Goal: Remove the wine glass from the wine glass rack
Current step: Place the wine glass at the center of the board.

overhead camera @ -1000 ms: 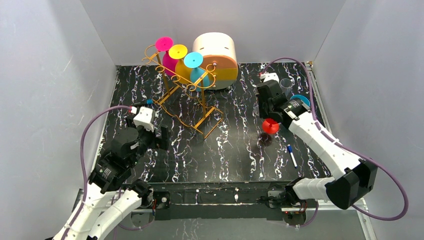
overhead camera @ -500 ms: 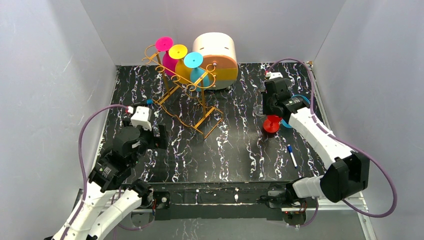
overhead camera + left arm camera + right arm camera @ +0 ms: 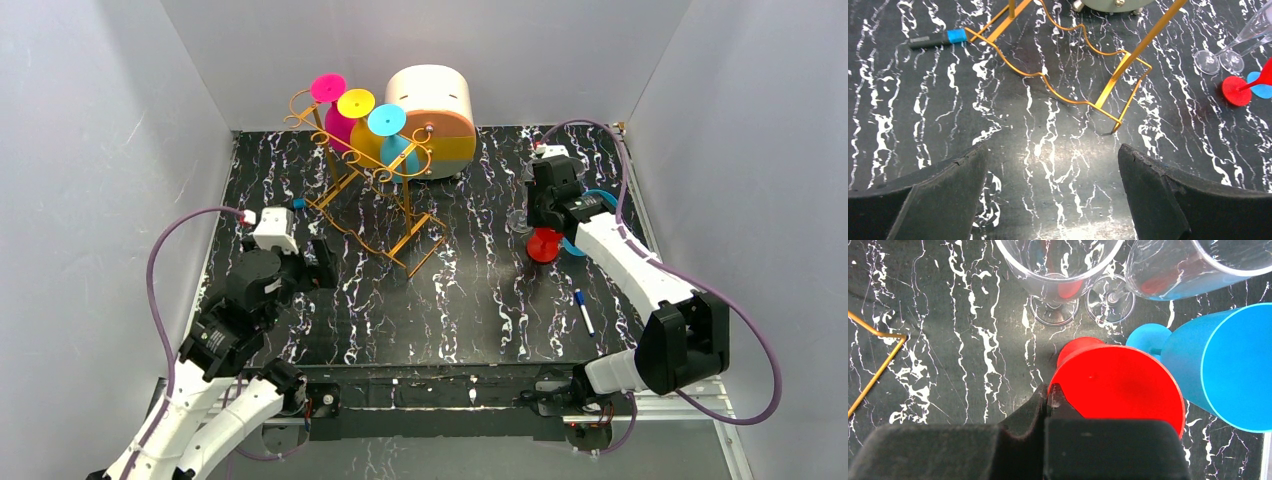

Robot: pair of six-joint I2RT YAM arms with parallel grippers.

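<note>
The orange-gold wine glass rack (image 3: 372, 195) stands at the back left, and its base wire (image 3: 1068, 95) runs across the left wrist view. Three wine glasses hang upside down from its rails: pink (image 3: 328, 87), yellow (image 3: 356, 103) and cyan (image 3: 386, 120). My right gripper (image 3: 1049, 392) is shut on the rim of a red wine glass (image 3: 1118, 380). That red wine glass (image 3: 543, 245) stands tilted at the right, with its foot (image 3: 1236, 91) low at the tabletop. My left gripper (image 3: 1053, 170) is open and holds nothing, just short of the rack's near corner.
A blue glass (image 3: 1228, 370) and two clear glasses (image 3: 1058, 270) stand right beside the red one. A white-and-orange round box (image 3: 440, 110) sits behind the rack. A blue-capped marker (image 3: 935, 38) lies left of the rack, and a pen (image 3: 584, 311) lies at front right.
My right arm carried the red glass back and to the right, bringing it down beside the blue and clear glasses. My left arm shifted slightly toward the rack, still open.
</note>
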